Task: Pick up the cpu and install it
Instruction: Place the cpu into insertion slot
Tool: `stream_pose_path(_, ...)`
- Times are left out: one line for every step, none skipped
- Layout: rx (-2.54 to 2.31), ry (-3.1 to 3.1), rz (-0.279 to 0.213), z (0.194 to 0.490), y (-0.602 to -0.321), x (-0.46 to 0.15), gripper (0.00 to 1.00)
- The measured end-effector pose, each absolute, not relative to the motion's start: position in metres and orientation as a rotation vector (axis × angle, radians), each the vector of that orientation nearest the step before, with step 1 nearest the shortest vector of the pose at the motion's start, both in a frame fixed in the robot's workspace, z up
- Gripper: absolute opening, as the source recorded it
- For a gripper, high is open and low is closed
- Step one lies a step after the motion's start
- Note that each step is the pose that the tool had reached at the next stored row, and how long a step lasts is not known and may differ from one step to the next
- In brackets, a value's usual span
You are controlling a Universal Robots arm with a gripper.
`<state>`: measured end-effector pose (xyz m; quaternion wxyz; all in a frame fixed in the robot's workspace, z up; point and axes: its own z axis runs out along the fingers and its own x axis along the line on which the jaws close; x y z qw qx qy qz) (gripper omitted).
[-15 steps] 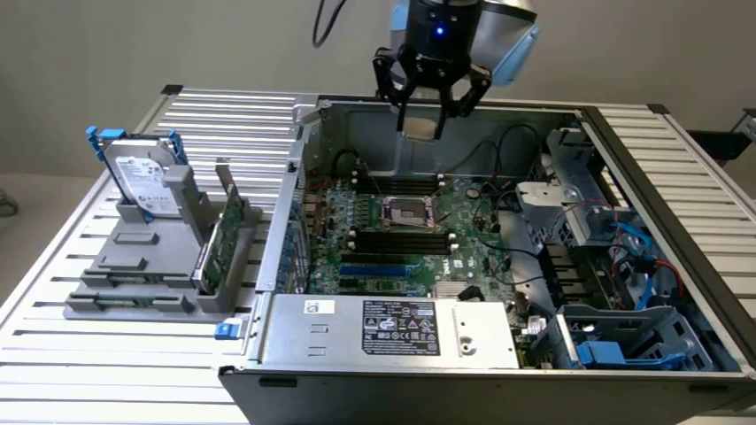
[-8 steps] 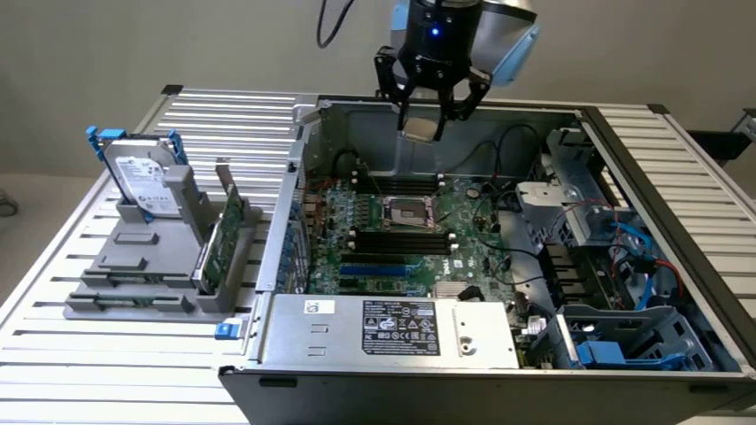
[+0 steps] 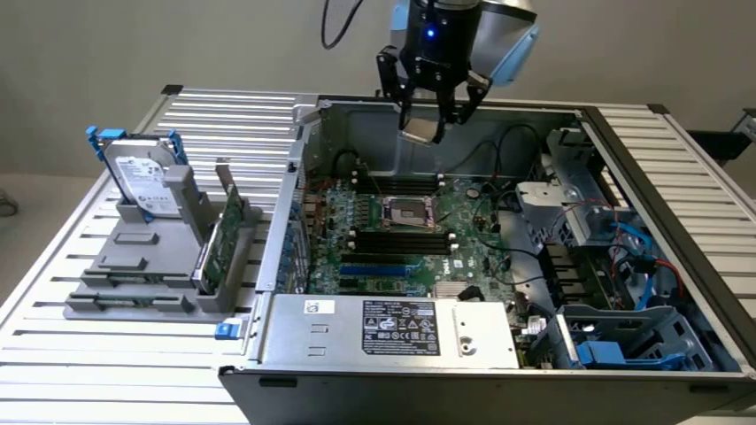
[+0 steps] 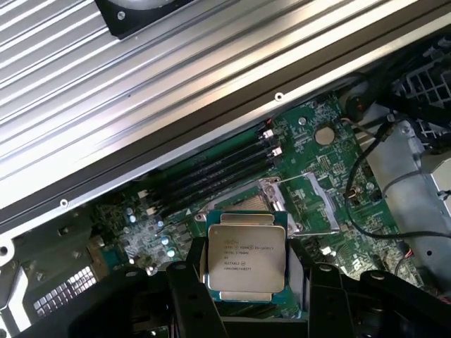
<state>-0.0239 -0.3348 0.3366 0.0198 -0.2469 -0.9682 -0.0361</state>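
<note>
The arm comes down from the top of the exterior view with its wrist pointing straight down at the open dark-grey metal computer case point(image 3: 279, 232), and a small blue light point(image 3: 433, 34) glows on the wrist. The black claw point(image 3: 429, 124) hangs over the far part of the case, just inside the far wall and well above the green motherboard point(image 3: 479, 241).

The claw's fingers point(image 4: 184, 296) are closed partway on the cpu point(image 3: 420, 135), the small flat square chip with a silvery metal top, gripping it by two opposite edges. In the wrist view the cpu point(image 4: 246, 258) lies level between the fingers with its printed lid facing up toward the wrist. It is in the air and touches nothing else.

The square metal socket point(image 3: 410, 212) sits on the motherboard nearer than the cpu and below it. In the wrist view its frame point(image 4: 301, 204) stands open. Rows of black memory sticks point(image 3: 402, 241) lie just near of it. A silver power-supply box point(image 3: 390, 329) fills the near end of the case.

On the slatted aluminium bench point(image 3: 71, 305), to the exterior view's left of the case, a grey plastic holder point(image 3: 130, 266) carries an upright silver hard drive with blue handles point(image 3: 144, 181) and a green circuit card point(image 3: 225, 232) standing on edge.
</note>
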Motion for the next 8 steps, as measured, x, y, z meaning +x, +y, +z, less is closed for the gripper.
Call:
stream_pose_path(-0.794, -2.997, -0.113, 0.3362, -0.3348, -0.0239, 0.55)
stream_pose_path(-0.821, -2.991, -0.113, 0.3358, -0.3348, -0.0239, 0.55)
stream_pose_path(-0.849, -2.983, -0.114, 0.3354, -0.3348, -0.0239, 0.55)
stream_pose_path(-0.876, -2.976, -0.114, 0.3350, -0.3349, -0.0239, 0.55)
stream_pose_path(-0.903, -2.969, -0.115, 0.3346, -0.3349, -0.0239, 0.55)
stream_pose_path(-0.930, -2.961, -0.115, 0.3342, -0.3349, -0.0239, 0.55)
stream_pose_path(-0.957, -2.953, -0.116, 0.3338, -0.3349, -0.0239, 0.55)
stream_pose_path(-0.983, -2.945, -0.116, 0.3334, -0.3348, -0.0239, 0.55)
